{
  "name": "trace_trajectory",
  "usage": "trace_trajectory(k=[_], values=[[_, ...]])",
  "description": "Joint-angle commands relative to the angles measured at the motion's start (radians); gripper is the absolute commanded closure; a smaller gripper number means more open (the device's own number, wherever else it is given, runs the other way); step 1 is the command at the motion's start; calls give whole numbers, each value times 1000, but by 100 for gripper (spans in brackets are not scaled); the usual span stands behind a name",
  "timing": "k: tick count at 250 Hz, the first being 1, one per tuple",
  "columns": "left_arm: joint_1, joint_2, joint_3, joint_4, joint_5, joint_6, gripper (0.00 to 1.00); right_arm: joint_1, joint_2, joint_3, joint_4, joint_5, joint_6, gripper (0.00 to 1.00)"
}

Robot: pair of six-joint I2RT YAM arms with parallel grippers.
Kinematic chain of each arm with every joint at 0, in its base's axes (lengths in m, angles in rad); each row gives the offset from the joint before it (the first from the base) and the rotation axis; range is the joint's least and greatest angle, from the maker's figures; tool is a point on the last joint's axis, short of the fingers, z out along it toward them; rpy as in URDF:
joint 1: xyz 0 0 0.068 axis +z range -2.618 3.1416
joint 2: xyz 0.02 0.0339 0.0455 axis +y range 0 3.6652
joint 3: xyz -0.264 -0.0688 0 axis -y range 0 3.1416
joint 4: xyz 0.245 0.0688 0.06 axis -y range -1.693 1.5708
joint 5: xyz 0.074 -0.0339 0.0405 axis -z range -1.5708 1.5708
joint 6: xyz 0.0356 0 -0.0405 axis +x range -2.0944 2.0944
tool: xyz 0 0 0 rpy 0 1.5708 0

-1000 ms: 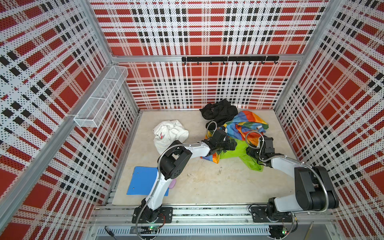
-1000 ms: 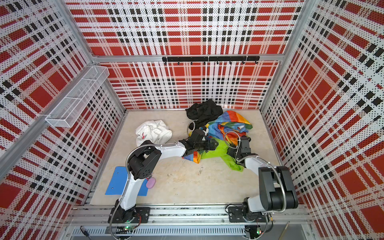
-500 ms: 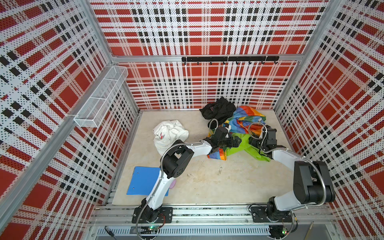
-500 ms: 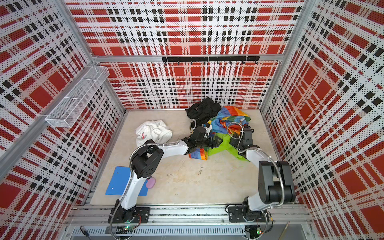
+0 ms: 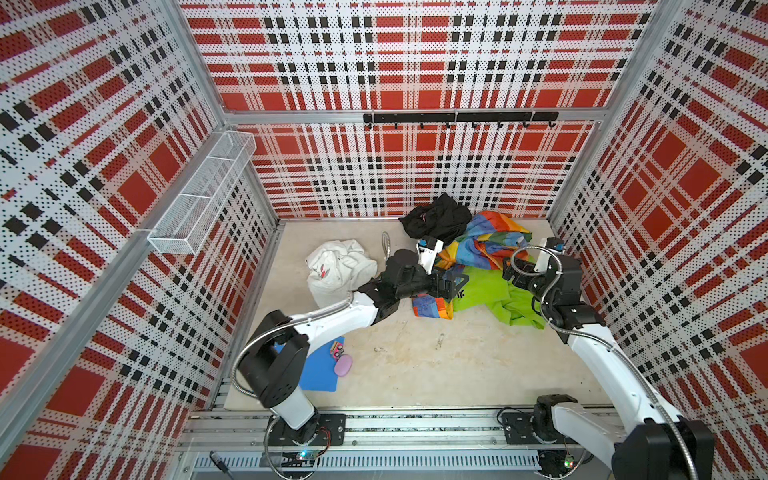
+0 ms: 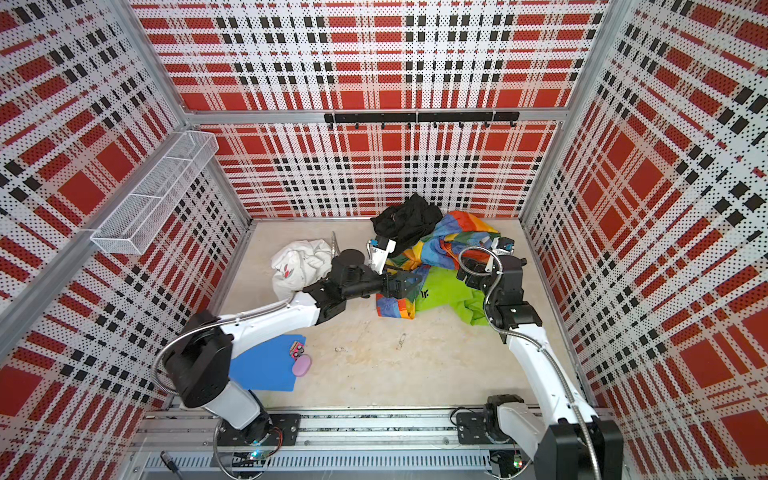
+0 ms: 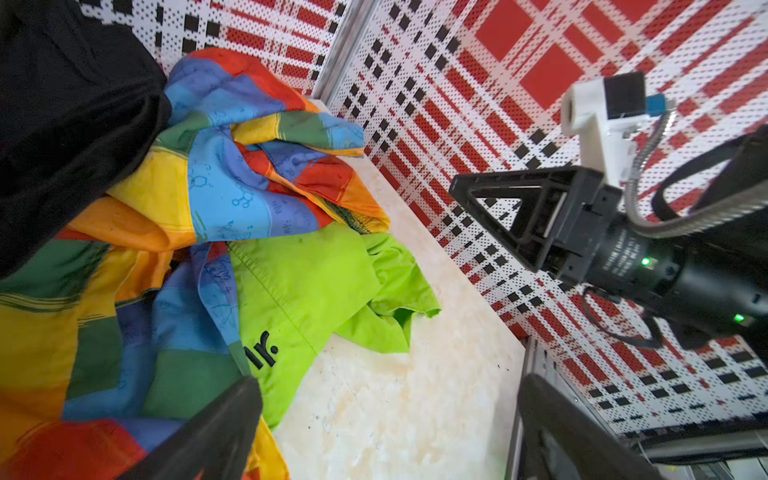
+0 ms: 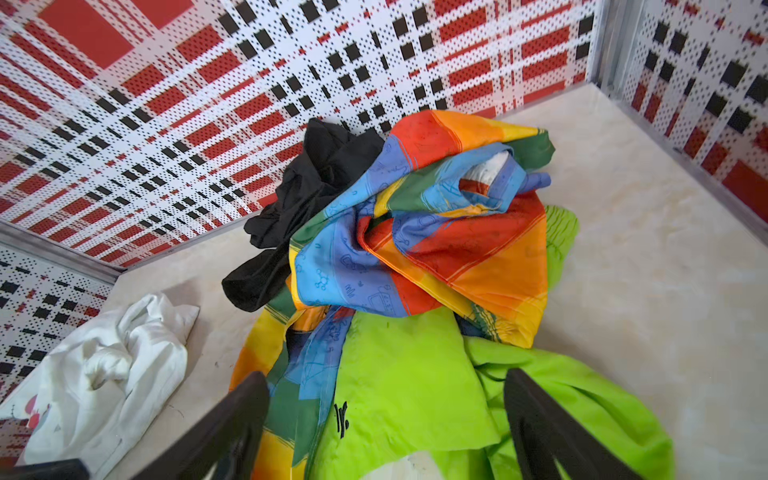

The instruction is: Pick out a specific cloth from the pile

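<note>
We find the white garment (image 5: 336,270) crumpled on the beige floor (image 5: 415,365), left of centre in both top views, lying apart from the pile (image 5: 482,249) at centre right. The left gripper (image 7: 390,380) stands spread and empty at the rainbow patchwork cloth (image 7: 228,187). The right gripper (image 8: 384,374) stands spread wide over the lime-green garment (image 8: 415,353).

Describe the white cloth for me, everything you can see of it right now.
The white cloth is a soft, crumpled garment bunched into a rounded heap with deep folds. A small red-and-black mark shows on its upper face. It lies on the beige floor, left of the pile and apart from it. Nothing grips it. The left arm's black wrist passes by its edge, and I cannot tell if they touch.
</note>
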Motion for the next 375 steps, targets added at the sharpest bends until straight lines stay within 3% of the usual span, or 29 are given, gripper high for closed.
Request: trace_trajectory(k=[1, 80, 123, 150, 180, 236, 275, 313, 340, 365, 375], values=[[55, -128, -84, 2, 39, 40, 1, 17, -63, 43, -61, 14, -24, 0], [361, -496, -266, -207, -112, 107, 1, 25, -223, 65, -73, -38, -16, 0], [504, -651, -445, -173, -376, 115, 1, 25, -279, 29, -104, 8, -4, 0], [616, -678, -548, -115, -439, 110, 1, 25, -331, -44, -65, 15, -1, 0], [678, -657, -618, -43, -493, 152, 1, 25, -378, -107, -45, 50, -9, 0], [680, -552, -712, 215, -653, 276, 1, 26, -388, -169, -85, 90, -44, 0], [677, -398, -719, 374, -638, 340, 1, 25, -369, -193, -84, 107, -38, 0], [656, -211, -774, 692, -651, 417, 1, 25, -355, -249, -14, 167, -55, 0], [617, -147, -749, 746, -679, 532, 1, 24, -342, -308, 85, 170, -94, 0], [628, -45, -766, 911, -657, 550, 1, 24, -313, -347, 162, 208, -91, 0], [644, -47, -766, 898, -649, 530, 1, 24, -293, -356, 189, 218, -90, 0]])
